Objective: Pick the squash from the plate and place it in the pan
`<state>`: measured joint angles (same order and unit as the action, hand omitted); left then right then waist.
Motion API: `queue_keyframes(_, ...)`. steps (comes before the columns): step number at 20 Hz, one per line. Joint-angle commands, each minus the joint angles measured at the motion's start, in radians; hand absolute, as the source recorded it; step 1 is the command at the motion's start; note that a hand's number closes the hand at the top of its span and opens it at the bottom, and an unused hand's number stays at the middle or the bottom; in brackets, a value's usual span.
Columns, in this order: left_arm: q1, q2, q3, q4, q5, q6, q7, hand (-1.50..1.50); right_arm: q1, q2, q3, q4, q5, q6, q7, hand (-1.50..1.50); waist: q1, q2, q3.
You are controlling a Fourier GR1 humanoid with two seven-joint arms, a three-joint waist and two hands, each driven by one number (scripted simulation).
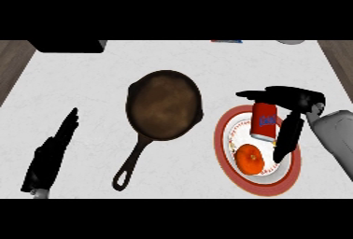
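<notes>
White marbled counter [103, 93] flanked by dark wood-grain strips [12, 63].

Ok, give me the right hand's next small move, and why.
Probably shift the right hand slightly nearer the robot, over the squash. It is open above the plate, its fingers lying beside the red can, not round the squash, and the pan holds nothing.

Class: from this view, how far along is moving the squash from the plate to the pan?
Done: nothing; the pan holds no squash. In hand: the right hand hangs open over the plate, fingers beside the squash and a red can lying there. Left: grasp, carry, place. The left hand rests open at the view's left.
</notes>
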<state>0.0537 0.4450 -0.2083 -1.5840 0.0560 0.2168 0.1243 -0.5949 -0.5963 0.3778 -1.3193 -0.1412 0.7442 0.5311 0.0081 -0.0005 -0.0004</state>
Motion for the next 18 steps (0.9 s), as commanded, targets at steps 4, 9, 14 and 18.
queue_keyframes(4,-0.006,-0.004,0.015,-0.041,-0.022,-0.023,0.035,0.0,-0.043,0.097,0.071,0.013,0.071,0.069,0.143,-1.5,0.002,0.0,0.0)
queue_keyframes(9,0.023,-0.025,0.043,-0.027,-0.036,-0.042,0.013,0.0,0.016,0.107,0.057,-0.039,0.086,0.121,0.197,-1.5,-0.005,-0.001,0.0)
queue_keyframes(14,0.025,-0.093,0.002,-0.041,-0.101,-0.015,0.043,0.0,-0.03,0.186,0.042,0.009,0.113,0.142,0.242,-1.5,0.0,0.0,0.0)
queue_keyframes(18,-0.001,-0.097,0.064,0.103,-0.088,-0.041,-0.083,0.0,0.045,0.16,0.085,-0.115,0.137,0.155,0.316,-1.5,-0.012,-0.001,-0.001)
